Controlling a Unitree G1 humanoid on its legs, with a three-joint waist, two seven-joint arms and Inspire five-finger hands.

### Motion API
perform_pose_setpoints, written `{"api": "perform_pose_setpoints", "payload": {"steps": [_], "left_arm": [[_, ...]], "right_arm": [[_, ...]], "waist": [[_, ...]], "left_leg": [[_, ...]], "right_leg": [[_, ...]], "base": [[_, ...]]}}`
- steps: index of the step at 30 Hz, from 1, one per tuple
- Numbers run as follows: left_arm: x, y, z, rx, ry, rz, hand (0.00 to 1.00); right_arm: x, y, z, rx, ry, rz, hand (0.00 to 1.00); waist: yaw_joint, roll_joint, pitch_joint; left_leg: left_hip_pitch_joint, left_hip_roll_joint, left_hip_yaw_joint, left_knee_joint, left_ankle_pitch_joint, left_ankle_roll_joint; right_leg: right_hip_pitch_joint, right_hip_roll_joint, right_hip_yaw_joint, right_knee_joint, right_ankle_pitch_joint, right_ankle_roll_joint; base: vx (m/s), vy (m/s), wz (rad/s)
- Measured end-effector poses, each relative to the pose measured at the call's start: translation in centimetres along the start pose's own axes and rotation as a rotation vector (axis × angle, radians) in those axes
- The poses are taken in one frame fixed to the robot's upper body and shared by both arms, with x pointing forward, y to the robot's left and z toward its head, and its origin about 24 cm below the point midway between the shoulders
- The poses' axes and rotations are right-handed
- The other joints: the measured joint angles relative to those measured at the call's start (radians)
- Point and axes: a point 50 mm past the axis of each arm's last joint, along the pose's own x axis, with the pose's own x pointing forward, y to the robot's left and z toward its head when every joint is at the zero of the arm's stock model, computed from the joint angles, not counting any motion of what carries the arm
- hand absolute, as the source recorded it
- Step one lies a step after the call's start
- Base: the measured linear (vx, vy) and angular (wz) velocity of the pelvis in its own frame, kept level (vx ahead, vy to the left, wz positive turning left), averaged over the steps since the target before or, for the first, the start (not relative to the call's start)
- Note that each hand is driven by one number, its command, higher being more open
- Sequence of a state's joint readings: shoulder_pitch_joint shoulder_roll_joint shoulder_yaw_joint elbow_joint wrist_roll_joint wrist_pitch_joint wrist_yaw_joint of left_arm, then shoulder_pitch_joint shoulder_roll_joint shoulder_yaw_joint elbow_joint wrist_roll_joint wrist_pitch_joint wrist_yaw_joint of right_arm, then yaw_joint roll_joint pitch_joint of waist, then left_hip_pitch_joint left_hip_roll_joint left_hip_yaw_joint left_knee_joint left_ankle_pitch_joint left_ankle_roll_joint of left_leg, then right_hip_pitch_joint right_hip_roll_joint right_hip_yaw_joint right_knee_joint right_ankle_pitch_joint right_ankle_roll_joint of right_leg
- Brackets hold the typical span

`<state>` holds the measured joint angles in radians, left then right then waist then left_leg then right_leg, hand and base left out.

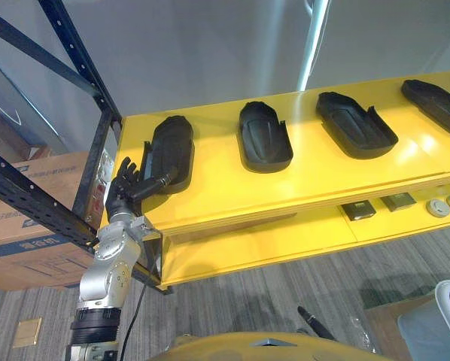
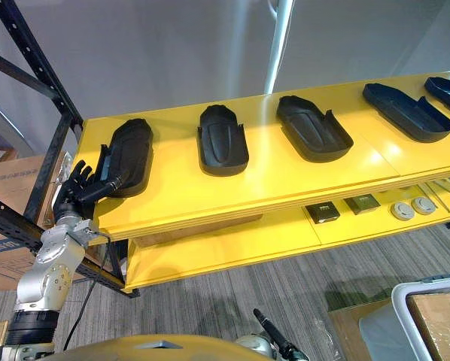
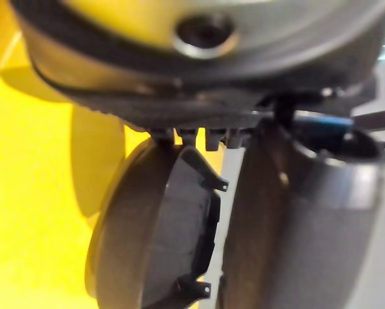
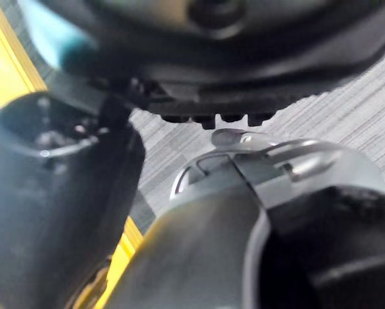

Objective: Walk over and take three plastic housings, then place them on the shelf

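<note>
Several black plastic housings lie in a row on the yellow top shelf (image 1: 232,199). The leftmost housing (image 1: 172,154) rests hollow side up at the shelf's left end, and the others (image 1: 264,137) (image 1: 355,124) (image 2: 407,111) lie hollow side up to its right. My left hand (image 1: 126,188) is at the shelf's front left corner, its fingers straight and spread, its thumb lying against the leftmost housing's near end (image 3: 160,238). My right hand (image 2: 274,340) hangs low over the floor with a straight finger showing, holding nothing.
A black rack upright (image 1: 97,162) and cross beams stand just left of my left hand. Cardboard boxes (image 1: 29,203) sit behind them. The lower yellow shelf holds small parts (image 1: 358,210). A grey bin (image 2: 436,316) stands on the carpet at the lower right.
</note>
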<state>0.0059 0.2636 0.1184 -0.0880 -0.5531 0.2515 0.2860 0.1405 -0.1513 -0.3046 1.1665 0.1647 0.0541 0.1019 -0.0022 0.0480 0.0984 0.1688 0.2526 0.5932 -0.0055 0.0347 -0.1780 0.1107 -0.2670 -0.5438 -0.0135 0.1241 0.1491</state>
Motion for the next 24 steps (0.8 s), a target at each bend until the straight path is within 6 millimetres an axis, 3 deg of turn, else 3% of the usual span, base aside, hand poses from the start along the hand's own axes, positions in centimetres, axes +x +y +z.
{"api": "perform_pose_setpoints", "payload": {"steps": [24], "left_arm": [[0.01, -0.05, 0.13, -0.052, 0.021, -0.077, 1.0]], "right_arm": [[0.04, 0.12, 0.22, -0.001, -0.005, 0.003, 1.0]], "waist": [[0.002, -0.003, 0.002]], "left_leg": [[0.0, 0.001, 0.004, -0.004, 0.002, -0.001]], "right_leg": [[-0.001, 0.005, 0.001, -0.01, 0.004, -0.001]], "base": [[0.0, 0.0, 0.0]]}}
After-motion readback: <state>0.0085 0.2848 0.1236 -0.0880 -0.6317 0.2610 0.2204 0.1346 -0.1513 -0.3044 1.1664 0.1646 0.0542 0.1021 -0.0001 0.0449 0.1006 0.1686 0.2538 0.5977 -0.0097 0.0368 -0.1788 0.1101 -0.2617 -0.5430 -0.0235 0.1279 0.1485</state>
